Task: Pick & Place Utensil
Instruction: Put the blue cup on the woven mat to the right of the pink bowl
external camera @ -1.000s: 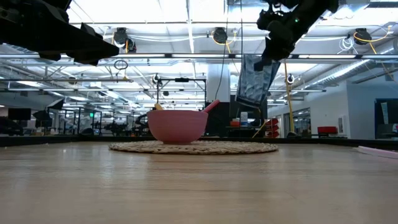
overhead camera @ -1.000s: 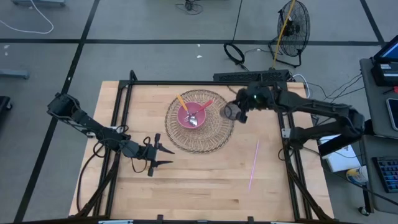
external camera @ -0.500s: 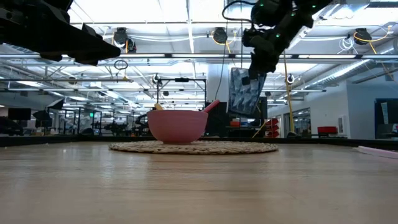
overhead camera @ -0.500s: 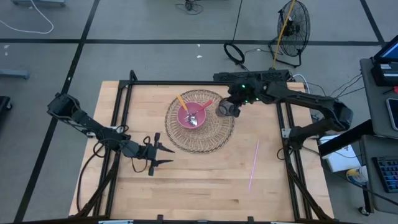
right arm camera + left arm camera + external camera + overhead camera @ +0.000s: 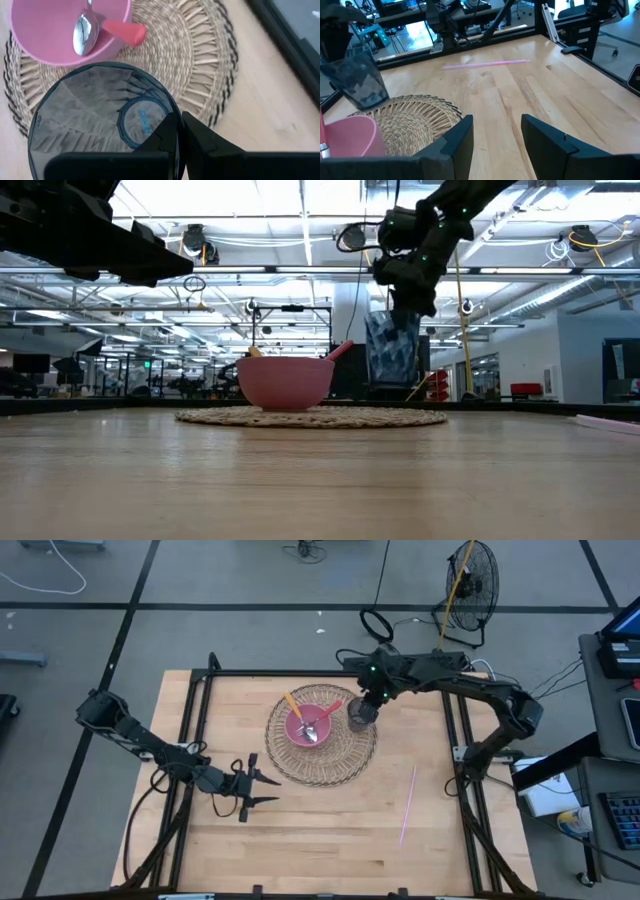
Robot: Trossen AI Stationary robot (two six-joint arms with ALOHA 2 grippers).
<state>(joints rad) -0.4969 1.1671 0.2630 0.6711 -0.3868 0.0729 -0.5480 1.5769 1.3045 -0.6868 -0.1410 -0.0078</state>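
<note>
A pink bowl (image 5: 308, 725) stands on a round woven mat (image 5: 330, 765) at the table's far middle. In it lie a red-handled utensil (image 5: 125, 31) and a yellow-handled one (image 5: 291, 701). My right gripper (image 5: 180, 125) is shut on a dark see-through cup (image 5: 360, 717), which hangs over the mat's right part beside the bowl. My left gripper (image 5: 272, 791) hovers open off the mat's near left edge, holding nothing. My right gripper holds the cup by its rim (image 5: 172, 112), on the side away from the bowl, one finger inside the wall and one outside. The fingers slant down from above and from the table's right. The cup (image 5: 392, 350) hangs nearly upright, mouth up, clear of the mat.
A thin pink straw (image 5: 408, 805) lies on the bare wood right of the mat. A black frame (image 5: 300, 673) runs around the table's edges. Bare tabletop stretches along the near side.
My right gripper has carried the cup toward the table's left and a little down, closer to the bowl, and has tipped more steeply downward. The cup now hangs lower over the mat and more upright than before.
</note>
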